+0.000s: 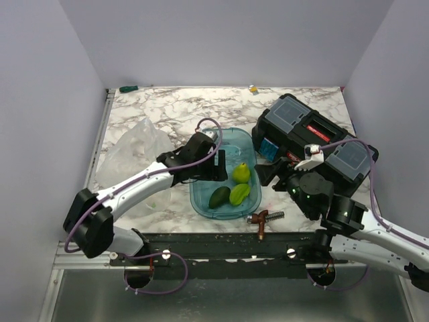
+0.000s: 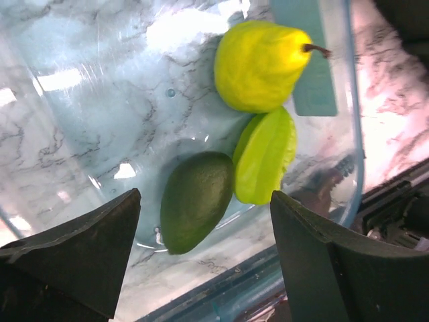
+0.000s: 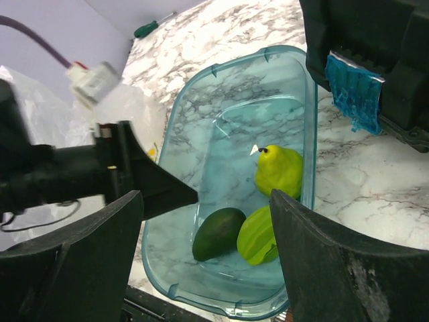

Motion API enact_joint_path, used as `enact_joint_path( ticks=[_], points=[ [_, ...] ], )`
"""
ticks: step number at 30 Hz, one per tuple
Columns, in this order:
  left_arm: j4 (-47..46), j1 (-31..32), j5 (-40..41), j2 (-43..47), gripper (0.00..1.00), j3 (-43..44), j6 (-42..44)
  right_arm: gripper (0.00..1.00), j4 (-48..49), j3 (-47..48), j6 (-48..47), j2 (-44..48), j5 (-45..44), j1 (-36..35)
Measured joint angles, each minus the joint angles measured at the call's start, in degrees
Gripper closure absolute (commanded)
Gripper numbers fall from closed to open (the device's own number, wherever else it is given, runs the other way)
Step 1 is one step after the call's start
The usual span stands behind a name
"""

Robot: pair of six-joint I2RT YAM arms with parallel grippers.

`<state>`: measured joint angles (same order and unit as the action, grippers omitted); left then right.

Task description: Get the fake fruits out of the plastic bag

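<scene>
Fruit lies in the near-right part of the teal tray (image 1: 231,136), three pieces in a tight cluster. The pear (image 1: 241,174) lies with its long axis running front to back, stem pointing away from the arms. Just nearer, the dark green oval fruit (image 1: 219,197) and the light green fruit (image 1: 239,194) lie side by side and touching, both slanted from near-left to far-right; the light green one also meets the pear's base. The plastic bag (image 1: 134,151) sits crumpled on the marble table (image 1: 167,107) left of the tray, well apart from the fruit. The left gripper (image 1: 219,163) hangs over the tray, jaws spread wide and holding nothing. The right gripper (image 1: 271,176) is just beside the tray's right rim, aimed at it, also wide and empty.
</scene>
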<state>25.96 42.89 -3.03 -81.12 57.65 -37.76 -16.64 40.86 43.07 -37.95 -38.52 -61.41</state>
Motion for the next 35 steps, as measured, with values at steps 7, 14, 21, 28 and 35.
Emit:
enact_joint_path(
  ticks=[7, 14, 21, 28, 35],
  points=[
    [6.2, 0.0, 1.6, 13.3, 0.2, 5.8, 3.1, 0.18, -0.9, 2.7, -1.9, -0.9, 0.1, 0.0],
    [7.7, 0.0, 6.6, 29.3, 0.16, 18.1, 7.7, 0.14, -2.0, 15.7, -7.8, -3.9, 0.6, 0.0],
    [7.6, 0.0, 10.2, 38.2, 0.13, 27.3, 11.6, 0.11, -1.4, 23.9, -13.2, -3.3, 1.6, 0.0],
    [6.7, 0.0, 13.4, 43.9, 0.11, 28.2, 14.5, 0.06, 1.1, 27.8, -16.4, -2.1, 3.5, 0.0],
    [6.3, 0.0, 15.9, 46.4, 0.11, 28.9, 15.9, 0.0, 5.5, 27.3, -19.0, 0.2, 6.1, 0.0]
  ],
)
